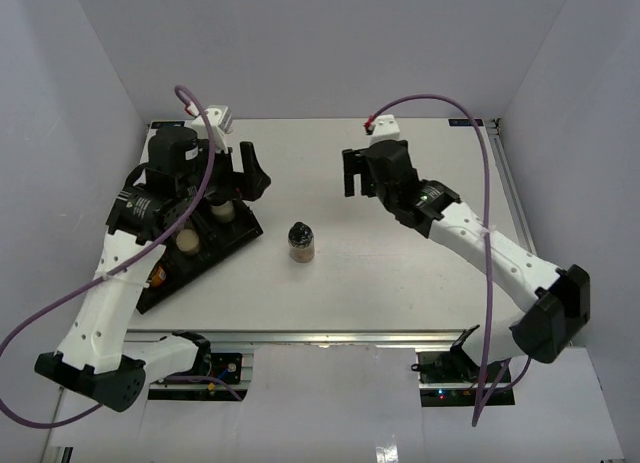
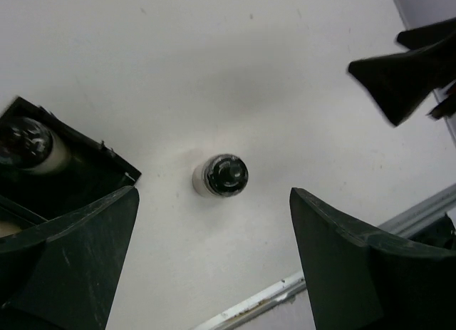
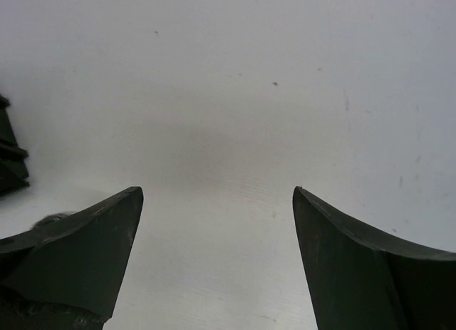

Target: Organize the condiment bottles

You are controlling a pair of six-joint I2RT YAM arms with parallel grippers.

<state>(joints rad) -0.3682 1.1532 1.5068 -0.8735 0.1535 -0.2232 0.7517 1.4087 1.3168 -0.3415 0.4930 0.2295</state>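
One spice jar with a black cap (image 1: 301, 242) and brown contents stands alone on the white table; from above in the left wrist view (image 2: 221, 176) it sits between and beyond my open fingers. Three more jars stand in the black tray: one (image 1: 222, 211), one with pale contents (image 1: 186, 243), one with a reddish cap (image 1: 158, 275). My left gripper (image 1: 247, 175) (image 2: 212, 192) is open and empty, raised over the tray's far end. My right gripper (image 1: 356, 173) (image 3: 217, 189) is open and empty over bare table at the back.
The flat black compartmented tray (image 1: 238, 235) lies diagonally at the left; its corner (image 2: 107, 166) shows in the left wrist view, holding a black-capped jar (image 2: 28, 145). The table's metal front edge (image 2: 285, 287) runs close by. White walls enclose the table.
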